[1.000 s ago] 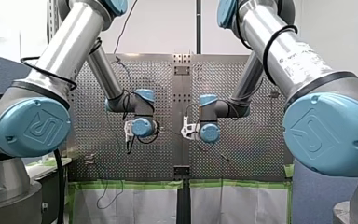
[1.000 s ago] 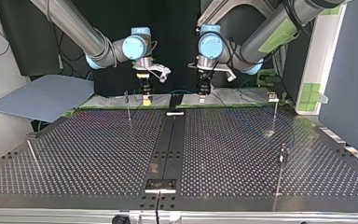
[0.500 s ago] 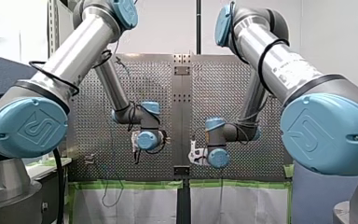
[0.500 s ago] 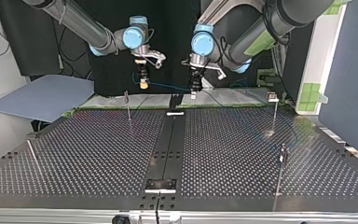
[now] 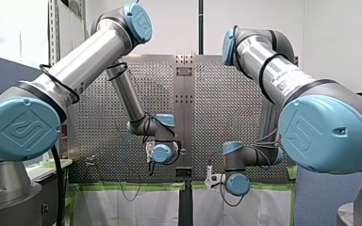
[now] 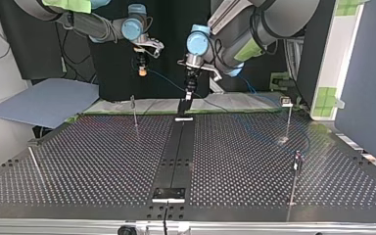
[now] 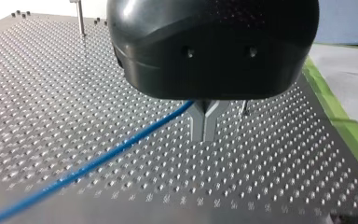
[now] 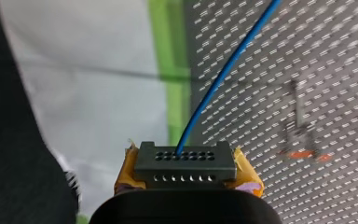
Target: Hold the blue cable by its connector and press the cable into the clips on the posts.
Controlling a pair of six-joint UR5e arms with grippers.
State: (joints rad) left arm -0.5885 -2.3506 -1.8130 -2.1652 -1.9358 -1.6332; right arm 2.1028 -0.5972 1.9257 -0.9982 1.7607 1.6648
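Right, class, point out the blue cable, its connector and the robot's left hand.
blue cable (image 8: 223, 70): right wrist view, on its run ahead of the connector.
connector (image 8: 185, 163): right wrist view, on its dark holed face.
left hand (image 7: 204, 133): left wrist view, between its shut metal fingertips.

**Perforated table** (image 6: 93, 161): dark metal, holes all over.
- Black strip (image 6: 176, 152) down the centre of the top view, with a pale plate (image 6: 184, 119) at its upper end and a bracket (image 6: 168, 194) at its lower end.
- Upper left post (image 6: 134, 113), upright.
- Upper right post (image 6: 288, 122), upright, topped with a clip (image 6: 286, 102).
- Lower right post (image 6: 294, 183), upright.
- Thin rod (image 6: 35, 162) at centre left, tilted.
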